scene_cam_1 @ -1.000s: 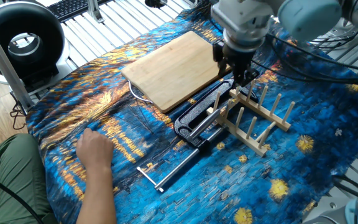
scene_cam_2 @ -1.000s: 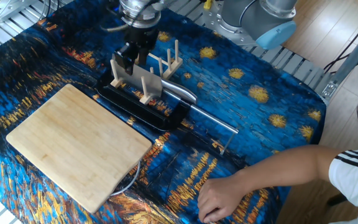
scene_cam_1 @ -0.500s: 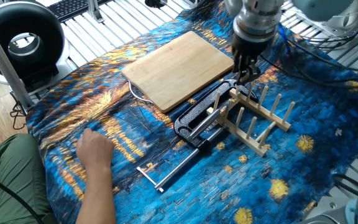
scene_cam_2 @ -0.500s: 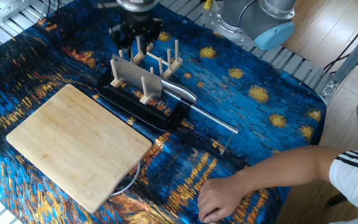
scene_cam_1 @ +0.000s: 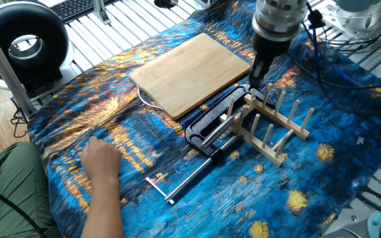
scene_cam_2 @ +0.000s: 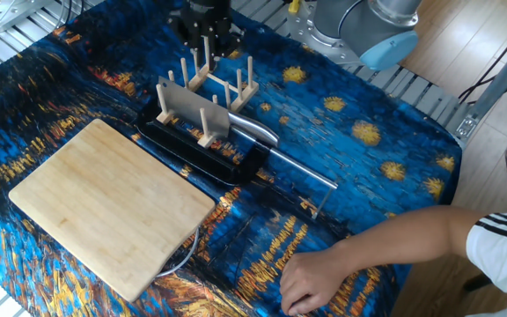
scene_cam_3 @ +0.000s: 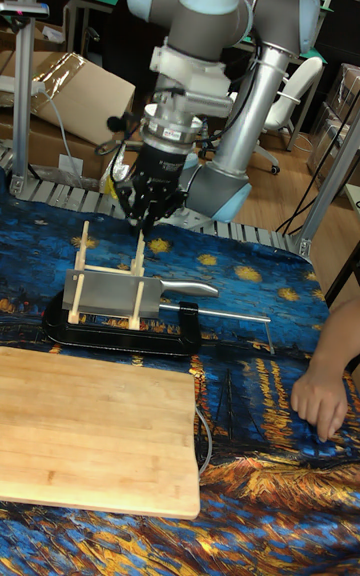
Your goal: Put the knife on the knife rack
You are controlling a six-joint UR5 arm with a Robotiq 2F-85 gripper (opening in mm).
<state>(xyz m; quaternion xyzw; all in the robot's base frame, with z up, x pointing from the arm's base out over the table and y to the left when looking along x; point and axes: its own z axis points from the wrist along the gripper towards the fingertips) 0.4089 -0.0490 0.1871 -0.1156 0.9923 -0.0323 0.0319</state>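
The knife (scene_cam_2: 187, 107) stands on edge in the knife rack (scene_cam_2: 236, 92), its broad silver blade (scene_cam_3: 105, 294) held between the pale upright pegs and its handle (scene_cam_3: 190, 288) sticking out to the right. In one fixed view the knife rack (scene_cam_1: 276, 125) shows, but the blade is hard to make out there. My gripper (scene_cam_3: 148, 219) hovers above the rack's far end, clear of the knife, nearly closed, with nothing between its fingers. It also appears as gripper (scene_cam_1: 260, 76) and gripper (scene_cam_2: 208, 35).
A black clamp (scene_cam_2: 201, 150) with a thin metal bar (scene_cam_2: 302, 172) lies under and beside the rack. A bamboo cutting board (scene_cam_3: 90, 426) lies in front. A person's hand (scene_cam_2: 324, 273) rests on the patterned blue cloth.
My gripper has let go of the knife and risen up and away from the rack. The knife stays standing between the pegs. The person's hand has not moved.
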